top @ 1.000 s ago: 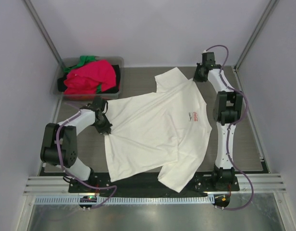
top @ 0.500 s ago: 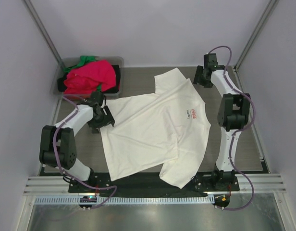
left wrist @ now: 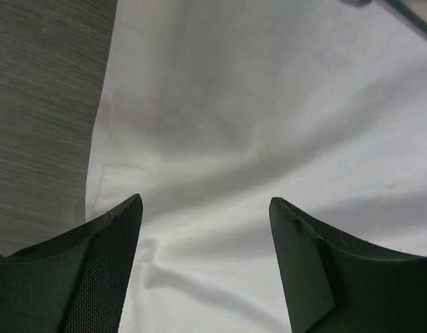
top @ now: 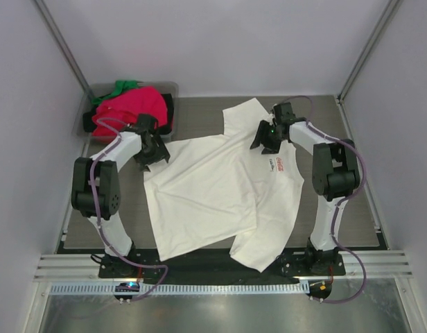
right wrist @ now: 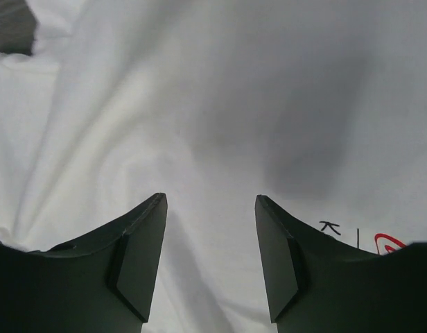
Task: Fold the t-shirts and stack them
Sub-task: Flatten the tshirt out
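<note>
A large cream-white t-shirt [top: 213, 187] lies spread on the table, with a small red print [top: 278, 165] on its chest and one sleeve [top: 242, 114] pointing to the back. My left gripper [top: 157, 149] hovers open over the shirt's left edge. In the left wrist view, wrinkled white cloth [left wrist: 269, 125] lies beneath the gripper [left wrist: 205, 208], with nothing between its fingers. Just left of the print, my right gripper [top: 260, 139] is open over the chest. In the right wrist view the gripper [right wrist: 210, 201] has only cloth beneath it, and the print [right wrist: 383, 243] shows at its right.
A grey bin [top: 173, 89] at the back left holds a bright pink-red tee [top: 127, 111], a green one [top: 120, 87] and a dark one [top: 169, 114]. The grey table [top: 345, 201] shows bare right of the shirt. Walls close in both sides.
Both grippers have opened and let go of the shirt. The right one swung in from the back right corner onto the chest. The left one moved back toward the bin.
</note>
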`<state>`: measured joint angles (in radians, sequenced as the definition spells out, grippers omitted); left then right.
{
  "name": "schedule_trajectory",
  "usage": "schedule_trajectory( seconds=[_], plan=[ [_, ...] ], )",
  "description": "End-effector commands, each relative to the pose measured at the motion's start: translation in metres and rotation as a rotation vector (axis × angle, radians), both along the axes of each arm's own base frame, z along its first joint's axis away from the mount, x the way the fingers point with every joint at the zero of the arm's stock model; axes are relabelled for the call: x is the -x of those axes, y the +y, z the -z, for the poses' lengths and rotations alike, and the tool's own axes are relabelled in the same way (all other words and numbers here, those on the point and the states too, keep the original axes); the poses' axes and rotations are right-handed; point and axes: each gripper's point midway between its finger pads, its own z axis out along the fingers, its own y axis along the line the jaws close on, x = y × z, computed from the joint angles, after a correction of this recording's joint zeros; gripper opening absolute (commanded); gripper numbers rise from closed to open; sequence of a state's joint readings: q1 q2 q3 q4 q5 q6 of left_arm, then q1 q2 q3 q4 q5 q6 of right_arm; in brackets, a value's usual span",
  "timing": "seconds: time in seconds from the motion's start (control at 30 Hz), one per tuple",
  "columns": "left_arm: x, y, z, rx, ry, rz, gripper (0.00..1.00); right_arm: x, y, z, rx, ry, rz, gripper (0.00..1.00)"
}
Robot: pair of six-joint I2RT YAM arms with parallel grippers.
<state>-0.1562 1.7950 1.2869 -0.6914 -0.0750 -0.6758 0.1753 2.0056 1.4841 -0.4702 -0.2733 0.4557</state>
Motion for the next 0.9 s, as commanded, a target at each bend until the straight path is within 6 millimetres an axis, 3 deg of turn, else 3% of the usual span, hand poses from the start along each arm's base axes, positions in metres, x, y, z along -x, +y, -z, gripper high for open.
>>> schedule_trajectory(
  seconds=[0.0,0.07,0.17,0.2,0.33,0.43,0.5,0.57,0.6,0.63,0.7,0.77,0.8,0.87],
  plan=[
    [-0.019,-0.016,-0.008,0.015,-0.037,0.029,0.75,0.008,-0.010,0.011,-0.044,0.023,0.056,0.60],
    [-0.025,-0.022,-0.004,0.002,-0.027,0.041,0.75,0.014,-0.028,0.019,-0.013,0.045,0.118,0.59],
    [-0.030,-0.038,-0.003,-0.007,-0.021,0.073,0.74,0.040,-0.057,0.045,0.022,0.126,0.215,0.60],
    [-0.029,-0.044,0.002,-0.011,-0.006,0.088,0.74,0.056,-0.076,0.056,0.022,0.160,0.266,0.60],
    [-0.028,-0.061,-0.003,-0.014,-0.015,0.124,0.73,0.098,-0.121,0.080,0.012,0.240,0.438,0.60],
    [-0.017,-0.060,-0.022,-0.056,-0.030,0.137,0.73,0.111,-0.120,0.083,-0.030,0.238,0.431,0.60],
    [0.002,-0.053,-0.028,-0.086,-0.016,0.147,0.74,0.105,-0.107,0.074,-0.093,0.221,0.376,0.60],
    [0.019,-0.047,-0.050,-0.091,-0.057,0.145,0.75,0.099,-0.099,0.060,-0.117,0.187,0.339,0.60],
    [0.039,-0.040,-0.040,-0.109,-0.017,0.143,0.76,0.094,-0.097,0.049,-0.116,0.168,0.327,0.60],
    [0.049,-0.038,-0.051,-0.094,-0.045,0.136,0.76,0.090,-0.092,0.036,-0.092,0.130,0.302,0.61],
    [0.077,-0.039,-0.035,-0.073,-0.004,0.131,0.76,0.087,-0.090,0.017,-0.053,0.108,0.289,0.61],
    [0.091,-0.051,-0.035,-0.020,-0.021,0.139,0.76,0.086,-0.092,-0.003,0.020,0.062,0.313,0.61],
    [0.108,-0.061,-0.022,0.007,0.013,0.148,0.76,0.094,-0.089,-0.008,0.056,0.076,0.317,0.62],
    [0.112,-0.078,-0.014,0.048,-0.004,0.161,0.77,0.101,-0.097,-0.021,0.105,0.051,0.384,0.62]
  ],
)
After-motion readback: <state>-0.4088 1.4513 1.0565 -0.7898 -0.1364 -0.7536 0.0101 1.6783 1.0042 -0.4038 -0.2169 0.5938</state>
